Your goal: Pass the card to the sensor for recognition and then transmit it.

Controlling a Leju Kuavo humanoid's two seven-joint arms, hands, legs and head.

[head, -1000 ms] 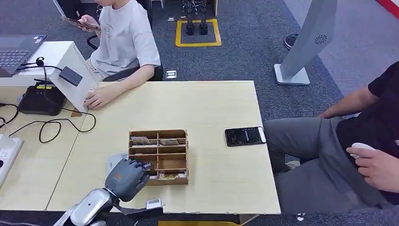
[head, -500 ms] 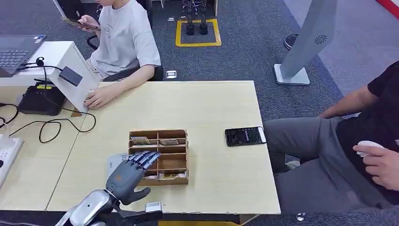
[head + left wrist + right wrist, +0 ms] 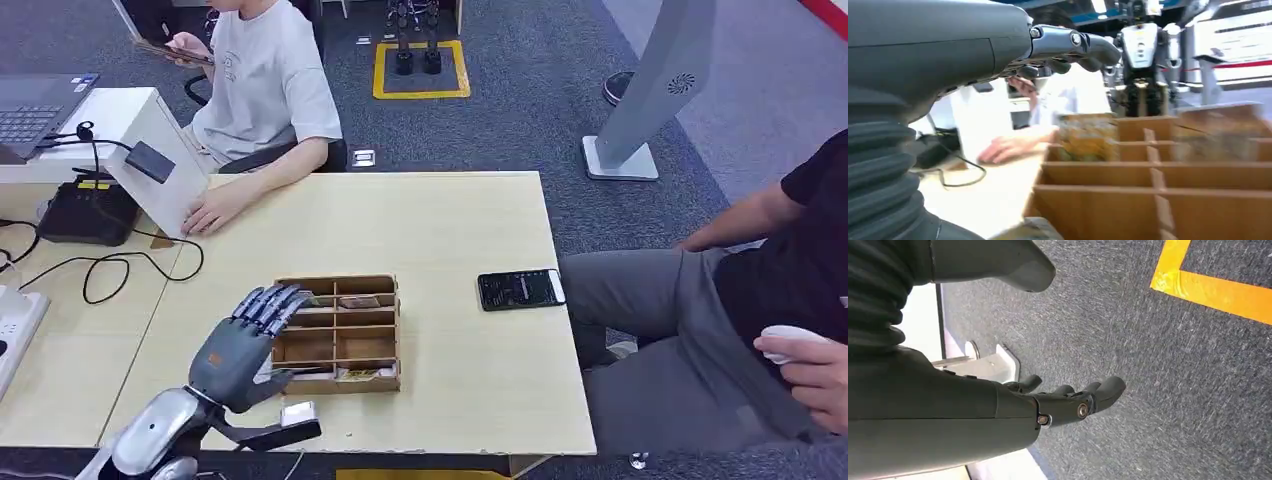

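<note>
My left hand hovers over the left edge of the wooden divider box, fingers stretched out and apart, and I see nothing between them. A thin pale strip shows beside the thumb; I cannot tell what it is. Cards lie in the box's far row and near row. In the left wrist view the fingers reach out above the box. The small black sensor sits on a slanted white stand at the far left. My right hand hangs over grey carpet, empty.
A seated person rests a hand on the table beside the white stand. A black phone lies right of the box. A second person sits at the right edge. Black cables and a black device are at the left.
My left hand uncurled from above a pale card lying left of the box, then rose and shifted left and farther, now covering that spot.
</note>
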